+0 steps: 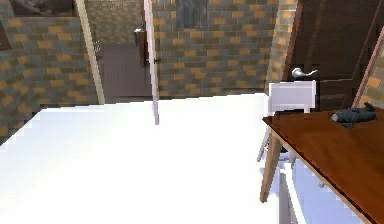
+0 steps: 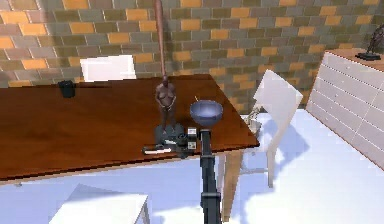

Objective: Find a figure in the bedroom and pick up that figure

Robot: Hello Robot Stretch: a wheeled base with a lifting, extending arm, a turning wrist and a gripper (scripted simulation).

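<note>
A slender dark figure (image 2: 164, 98) stands upright on the wooden counter (image 2: 80, 120), just beside a dark bowl (image 2: 207, 112) toward the arm side view's left, the robot's fingers (image 2: 157, 150) at its foot; whether they hold anything cannot be told.

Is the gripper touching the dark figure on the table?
Cannot tell. In the arm side view the gripper overlaps the figure low down; neither contact nor gap shows.
</note>
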